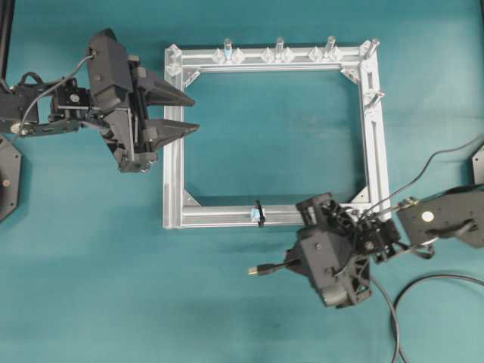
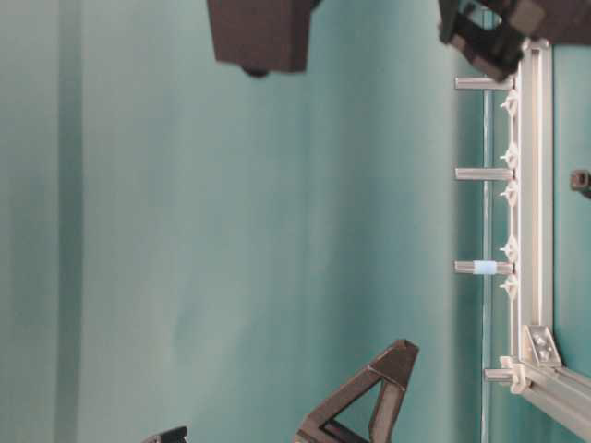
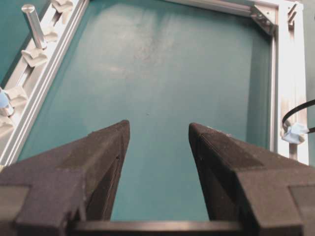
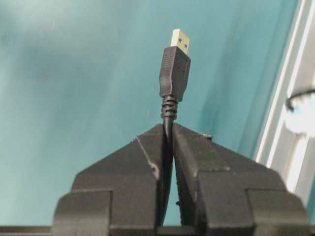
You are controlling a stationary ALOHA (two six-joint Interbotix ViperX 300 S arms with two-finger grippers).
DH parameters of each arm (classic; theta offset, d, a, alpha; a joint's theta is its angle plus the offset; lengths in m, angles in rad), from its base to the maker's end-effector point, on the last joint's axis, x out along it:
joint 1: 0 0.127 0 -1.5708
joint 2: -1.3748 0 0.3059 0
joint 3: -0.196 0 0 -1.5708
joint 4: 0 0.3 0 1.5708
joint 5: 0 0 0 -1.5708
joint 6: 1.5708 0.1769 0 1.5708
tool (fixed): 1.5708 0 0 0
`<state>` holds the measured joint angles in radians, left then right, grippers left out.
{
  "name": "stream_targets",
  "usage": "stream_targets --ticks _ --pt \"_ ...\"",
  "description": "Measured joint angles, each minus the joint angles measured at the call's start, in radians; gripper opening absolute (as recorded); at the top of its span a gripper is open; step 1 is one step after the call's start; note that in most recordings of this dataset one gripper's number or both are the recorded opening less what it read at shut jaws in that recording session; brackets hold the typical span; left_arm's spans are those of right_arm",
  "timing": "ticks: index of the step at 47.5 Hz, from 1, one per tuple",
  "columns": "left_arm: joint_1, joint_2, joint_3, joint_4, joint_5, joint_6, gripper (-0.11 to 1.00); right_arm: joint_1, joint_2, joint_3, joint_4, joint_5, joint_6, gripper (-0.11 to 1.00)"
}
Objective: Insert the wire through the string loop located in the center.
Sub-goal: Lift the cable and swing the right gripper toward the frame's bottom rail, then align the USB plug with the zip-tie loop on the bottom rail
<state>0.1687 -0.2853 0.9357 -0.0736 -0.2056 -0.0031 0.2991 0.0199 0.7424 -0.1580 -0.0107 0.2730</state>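
Note:
The wire's black plug with its brass tip sticks out to the left of my right gripper, which is shut on the cable just behind the plug's ribbed collar. The plug hangs over the mat just in front of the frame's near bar. The string loop, a small black ring on a pale blue base, stands on that near bar, up and slightly right of the plug tip. My left gripper is open and empty over the frame's left bar, its fingers pointing into the frame.
A square aluminium frame lies on the teal mat. Upright silver pegs stand along its far bar, and another one stands on the right bar. Black cables trail at the right.

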Motion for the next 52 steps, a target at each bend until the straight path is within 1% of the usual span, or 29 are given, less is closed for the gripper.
stream_targets --ticks 9,29,40,52 --pt "0.000 0.000 0.000 0.000 0.002 0.000 0.55 -0.025 -0.058 0.046 0.000 0.009 0.000 0.07" --pt "-0.006 0.000 0.000 0.000 0.002 0.000 0.55 -0.130 -0.170 0.147 0.000 0.011 0.000 0.07" --pt "-0.006 0.000 0.000 -0.002 0.002 0.000 0.54 -0.170 -0.186 0.169 0.000 0.011 0.000 0.07" --pt "-0.008 0.000 0.000 0.000 0.000 0.000 0.54 -0.183 -0.186 0.175 0.000 0.009 0.000 0.07"
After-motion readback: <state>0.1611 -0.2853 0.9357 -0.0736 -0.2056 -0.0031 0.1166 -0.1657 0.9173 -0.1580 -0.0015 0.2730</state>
